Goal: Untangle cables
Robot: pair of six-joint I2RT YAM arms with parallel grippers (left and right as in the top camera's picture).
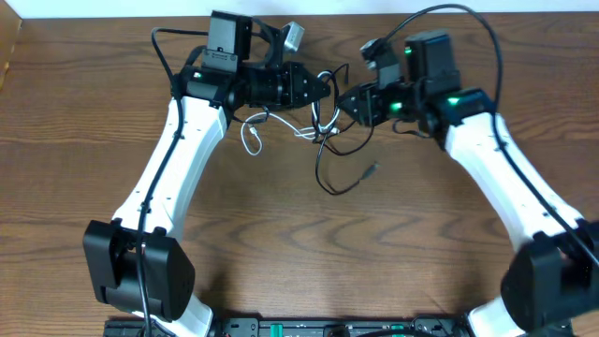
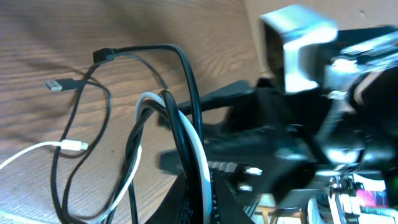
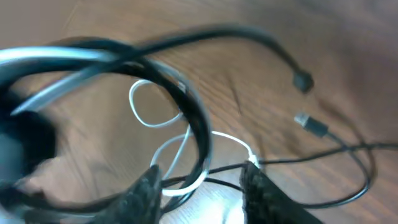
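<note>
The black cable (image 1: 323, 183) and the white cable (image 1: 251, 140) hang tangled above the wooden table between my two arms. My left gripper (image 1: 325, 90) is shut on a bundle of both cords, which run up between its fingers (image 2: 198, 198) in the left wrist view. There the black cable (image 2: 186, 74) arches over the white cable (image 2: 37, 148). My right gripper (image 1: 344, 101) faces the left one closely. In the right wrist view its fingers (image 3: 202, 190) are open, with the black loop (image 3: 204, 134) and the white cable (image 3: 149, 122) hanging between them, above the table.
Loose plug ends show against the wood: a black one (image 3: 303, 81) and a silver one (image 3: 311, 126), also visible in the left wrist view (image 2: 59, 85). Several plugs show in the overhead view (image 1: 372, 170). Thick black robot cables (image 1: 468, 23) arc over the arms.
</note>
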